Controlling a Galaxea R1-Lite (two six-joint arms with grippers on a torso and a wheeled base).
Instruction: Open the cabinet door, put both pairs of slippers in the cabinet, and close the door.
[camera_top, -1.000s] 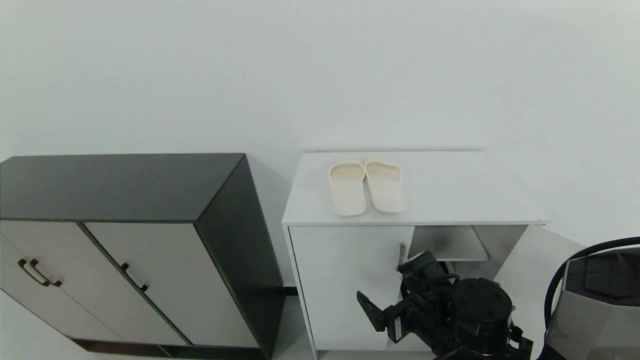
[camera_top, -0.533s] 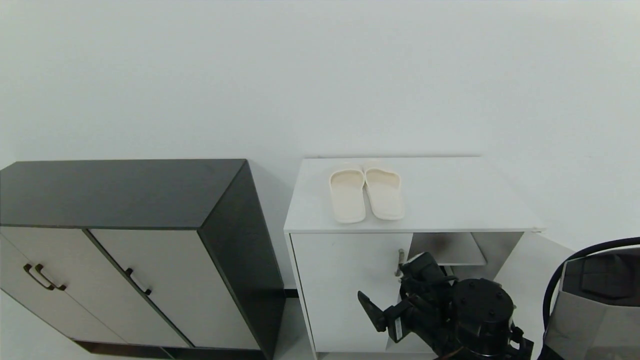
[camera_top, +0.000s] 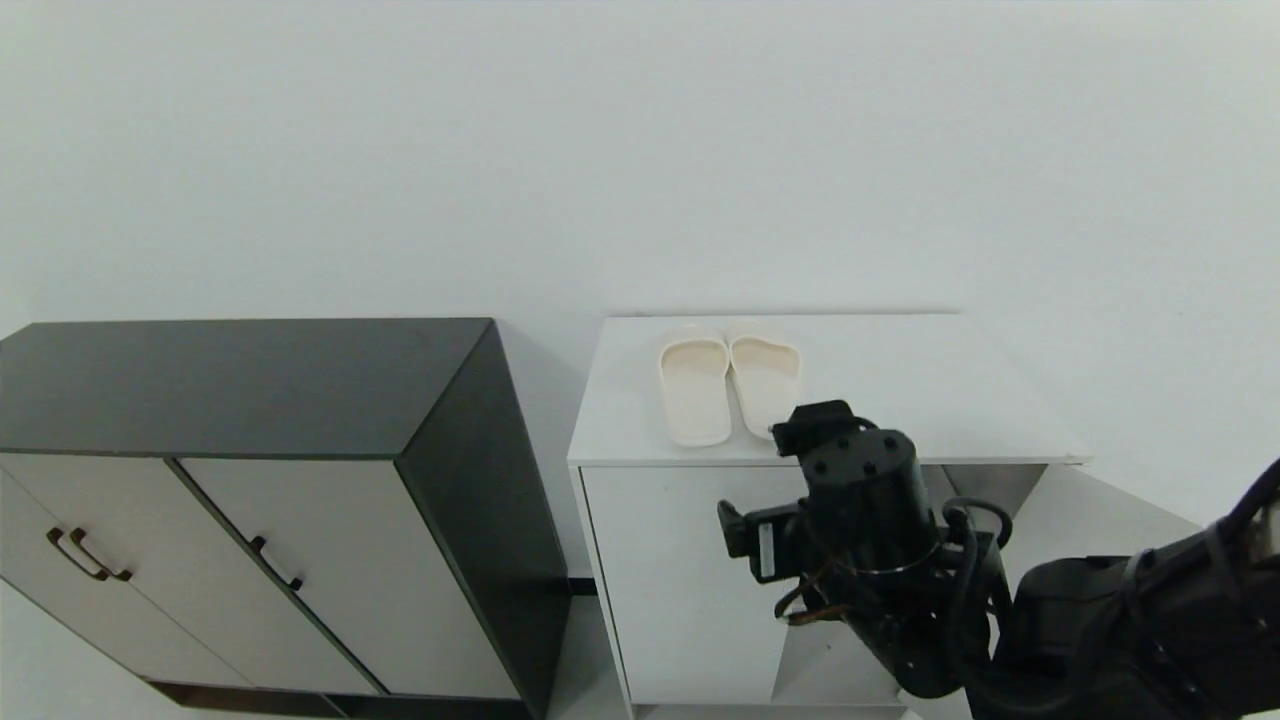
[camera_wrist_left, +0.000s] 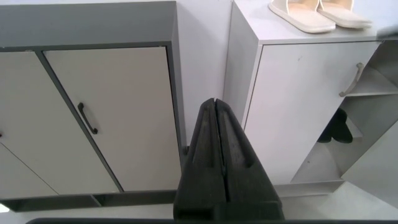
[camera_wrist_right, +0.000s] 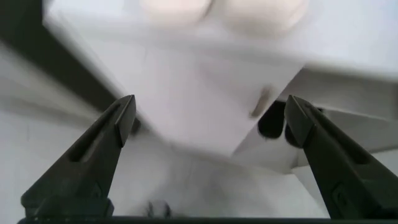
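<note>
1. My right claw (camera_wrist_right: 209, 106) is spread wide in front of the white cabinet (camera_top: 690, 560), whose right door (camera_wrist_left: 380, 177) stands open.
2. My left claw (camera_wrist_left: 216, 106) is pressed together.
3. I see the cream slippers (camera_top: 730, 388) on the cabinet's top and a dark pair (camera_wrist_left: 339, 127) inside.

The right gripper (camera_wrist_right: 209, 104) is facing the white cabinet (camera_wrist_right: 180, 87), fingers spread wide. On the cabinet's top pale slippers (camera_wrist_right: 224, 7) are lying, and a dark blurred shape (camera_wrist_right: 272, 122) is sitting inside it.

we see one pair of slippers (camera_top: 730, 388) on top of the cabinet (camera_top: 680, 560), another pair (camera_wrist_left: 339, 127) inside it below the shelf (camera_wrist_left: 373, 84), a wider cabinet (camera_top: 250, 440) to its left.
</note>
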